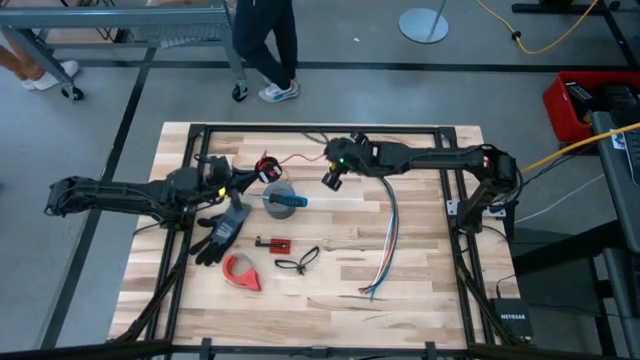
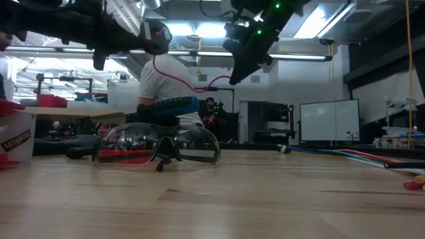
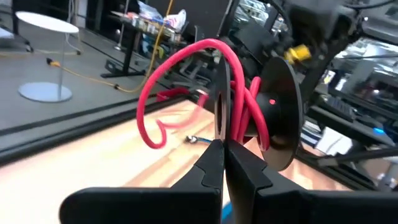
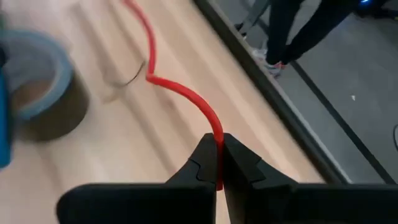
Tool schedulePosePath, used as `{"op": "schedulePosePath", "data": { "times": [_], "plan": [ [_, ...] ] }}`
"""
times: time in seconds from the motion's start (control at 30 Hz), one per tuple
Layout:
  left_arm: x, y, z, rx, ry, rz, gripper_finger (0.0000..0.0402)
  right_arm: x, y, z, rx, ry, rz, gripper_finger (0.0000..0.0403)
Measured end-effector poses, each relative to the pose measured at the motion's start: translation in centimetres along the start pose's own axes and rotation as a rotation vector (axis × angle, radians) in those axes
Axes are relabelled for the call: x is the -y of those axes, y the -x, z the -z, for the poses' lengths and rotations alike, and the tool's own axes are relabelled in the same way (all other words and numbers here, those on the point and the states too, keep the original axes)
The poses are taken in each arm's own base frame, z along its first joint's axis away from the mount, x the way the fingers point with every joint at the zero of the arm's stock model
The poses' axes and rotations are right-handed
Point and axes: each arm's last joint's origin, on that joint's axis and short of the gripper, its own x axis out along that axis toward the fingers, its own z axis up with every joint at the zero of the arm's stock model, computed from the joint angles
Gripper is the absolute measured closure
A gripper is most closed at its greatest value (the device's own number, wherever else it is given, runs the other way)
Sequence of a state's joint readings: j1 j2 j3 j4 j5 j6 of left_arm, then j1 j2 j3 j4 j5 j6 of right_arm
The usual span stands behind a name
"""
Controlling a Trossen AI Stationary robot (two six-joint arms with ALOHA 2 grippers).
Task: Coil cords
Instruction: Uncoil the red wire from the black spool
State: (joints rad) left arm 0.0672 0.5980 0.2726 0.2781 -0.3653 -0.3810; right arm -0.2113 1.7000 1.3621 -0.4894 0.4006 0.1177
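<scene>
Workshop floor all round a light wooden table (image 1: 420, 270); a person (image 1: 268, 45) stands beyond its far edge. Both arms are up off the wood.

Left gripper (image 3: 224, 152) is clamped shut on the black disc edge of a small spool, with the red cord (image 3: 186, 68) wound in a few loops just beyond its fingertips. From overhead the coil (image 1: 267, 168) sits right at the left gripper (image 1: 245, 178), lifted over the grey tape roll (image 1: 279, 197).

Right gripper (image 4: 219, 163) is closed on the cord's free run, which leaves straight out from between its fingertips and bends off over the table. Overhead, that strand (image 1: 300, 158) bridges the gap between the right gripper (image 1: 333, 178) and the coil, with some slack.

Step in hand, as I judge it: mid-wind, one gripper anchoring the coil, the other feeding the tail. How much tail lies behind the right fingers is hard to tell.

Next move likely needs the right gripper to carry the strand round the coil with light tension while the left holds steady, so loops do not spring off.

Also on the table: multicoloured wire bundle (image 1: 388, 245), red tape ring (image 1: 241, 271), black glove (image 1: 222, 235).
</scene>
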Motion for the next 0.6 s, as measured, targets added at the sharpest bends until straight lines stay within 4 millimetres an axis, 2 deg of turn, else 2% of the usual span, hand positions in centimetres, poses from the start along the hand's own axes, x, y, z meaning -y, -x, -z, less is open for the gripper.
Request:
{"op": "schedulePosePath", "data": {
  "times": [0.17,0.3,0.6],
  "plan": [
    [0.1,0.2,0.9,-0.082,0.024,-0.005,0.0401,2.2,-0.8,-1.2,0.090,-0.064,0.015,0.0395],
    [-0.1,0.3,1.6,-0.148,0.032,-0.023,0.0401,3.5,-0.9,-2.6,0.209,-0.120,-0.099,0.0395],
    [-0.5,0.5,2.3,-0.217,0.022,-0.082,0.0401,3.4,0.3,-5.5,0.521,-0.118,-0.461,0.0395]
  ]
}}
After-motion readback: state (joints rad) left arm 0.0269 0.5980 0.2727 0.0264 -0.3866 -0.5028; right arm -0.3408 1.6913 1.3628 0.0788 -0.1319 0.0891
